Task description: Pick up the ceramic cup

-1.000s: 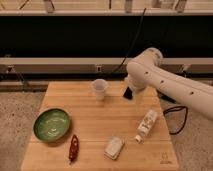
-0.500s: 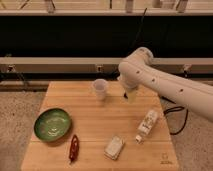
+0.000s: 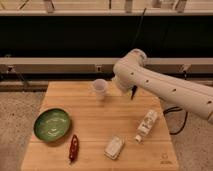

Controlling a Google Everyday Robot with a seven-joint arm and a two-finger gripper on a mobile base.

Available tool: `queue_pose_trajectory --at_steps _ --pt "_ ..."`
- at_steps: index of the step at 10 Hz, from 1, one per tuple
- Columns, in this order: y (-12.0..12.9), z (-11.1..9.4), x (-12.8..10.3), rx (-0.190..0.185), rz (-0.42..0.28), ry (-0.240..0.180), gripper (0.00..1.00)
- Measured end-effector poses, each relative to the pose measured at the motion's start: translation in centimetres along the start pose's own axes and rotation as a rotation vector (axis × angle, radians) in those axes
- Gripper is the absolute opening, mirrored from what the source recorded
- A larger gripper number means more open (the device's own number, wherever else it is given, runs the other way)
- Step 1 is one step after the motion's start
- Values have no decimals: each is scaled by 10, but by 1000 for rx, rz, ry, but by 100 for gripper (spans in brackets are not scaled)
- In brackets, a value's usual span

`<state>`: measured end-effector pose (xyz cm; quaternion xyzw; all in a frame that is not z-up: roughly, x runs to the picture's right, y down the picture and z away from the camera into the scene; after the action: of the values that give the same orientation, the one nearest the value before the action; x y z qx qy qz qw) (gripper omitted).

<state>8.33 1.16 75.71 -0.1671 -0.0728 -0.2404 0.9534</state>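
The ceramic cup (image 3: 100, 89) is small, plain and white, and stands upright near the back edge of the wooden table (image 3: 100, 125), left of centre. My white arm reaches in from the right, and its elbow bulges just right of the cup. My gripper (image 3: 133, 93) shows only as a dark tip hanging below the arm, to the right of the cup and well above the table. It is apart from the cup, and the arm hides most of it.
A green bowl (image 3: 52, 124) sits at the table's left. A red-brown object (image 3: 74, 148) lies at the front left, and a white packet (image 3: 114, 147) at the front centre. A white labelled bottle (image 3: 146, 125) lies on its side at the right. A dark rail runs behind the table.
The arm has swung left along the table's back edge, bringing the gripper closer to the cup. The cup and the other objects have not moved.
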Motion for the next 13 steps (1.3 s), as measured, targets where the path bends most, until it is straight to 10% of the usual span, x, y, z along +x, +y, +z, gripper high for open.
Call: queue_pose_trajectory --at_steps 13 --pt "-34 31 -40 -9 -191 -65 80"
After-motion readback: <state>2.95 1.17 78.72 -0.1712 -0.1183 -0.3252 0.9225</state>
